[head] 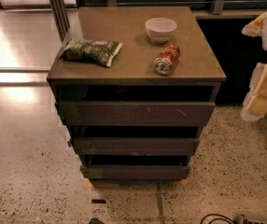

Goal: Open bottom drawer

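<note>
A dark-brown cabinet (124, 45) stands in the middle of the camera view with three flat, handle-less drawer fronts. The bottom drawer (135, 172) is the lowest, shortest and narrowest front, just above the floor. A dark gap shows above it, and its inside is hidden. The middle drawer front (136, 145) and the widest top front with pale scratches (136, 113) sit above it. My gripper (263, 90), white and pale yellow, hangs at the right edge of the view. It is beside the cabinet's right side but higher than the cabinet top, and it touches nothing.
On the cabinet top lie a green snack bag (90, 51), a white bowl (160, 29) and a red soda can (167, 59) on its side. The speckled floor (31, 171) spreads in front. A dark cable (217, 218) lies at the bottom right. A railing (59, 8) stands behind.
</note>
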{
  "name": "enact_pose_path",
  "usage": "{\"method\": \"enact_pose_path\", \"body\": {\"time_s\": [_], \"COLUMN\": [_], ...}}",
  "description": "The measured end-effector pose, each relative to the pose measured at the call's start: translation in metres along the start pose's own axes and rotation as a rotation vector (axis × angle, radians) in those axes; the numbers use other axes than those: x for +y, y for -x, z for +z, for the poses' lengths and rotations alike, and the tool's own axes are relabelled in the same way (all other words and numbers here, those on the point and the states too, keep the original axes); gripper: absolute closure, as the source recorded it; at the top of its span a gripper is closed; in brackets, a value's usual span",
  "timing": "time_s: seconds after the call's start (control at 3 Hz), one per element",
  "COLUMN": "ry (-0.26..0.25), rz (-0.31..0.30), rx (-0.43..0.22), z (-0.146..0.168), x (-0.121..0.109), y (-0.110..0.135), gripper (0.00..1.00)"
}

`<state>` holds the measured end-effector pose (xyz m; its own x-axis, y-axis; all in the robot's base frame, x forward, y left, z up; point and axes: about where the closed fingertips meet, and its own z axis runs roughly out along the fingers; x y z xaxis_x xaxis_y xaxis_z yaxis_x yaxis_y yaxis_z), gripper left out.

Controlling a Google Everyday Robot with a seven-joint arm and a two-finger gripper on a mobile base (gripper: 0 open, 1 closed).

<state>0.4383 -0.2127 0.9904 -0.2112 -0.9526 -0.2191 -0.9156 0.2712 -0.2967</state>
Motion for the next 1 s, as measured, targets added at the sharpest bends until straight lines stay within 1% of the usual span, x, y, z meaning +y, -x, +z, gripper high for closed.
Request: {"method": "enact_pose_path", "body": {"time_s": [0.33, 0.67, 1.0], "ry": [0.0, -0.023, -0.073], "rz": [0.0, 0.051, 0.123], "rx": [0.0, -0.003, -0.025], "z": [0.0, 0.009, 0.029], "x": [0.0, 0.007, 0.035], "y": [0.0, 0.0, 0.008], "gripper": [0.0, 0.0, 0.0]}}
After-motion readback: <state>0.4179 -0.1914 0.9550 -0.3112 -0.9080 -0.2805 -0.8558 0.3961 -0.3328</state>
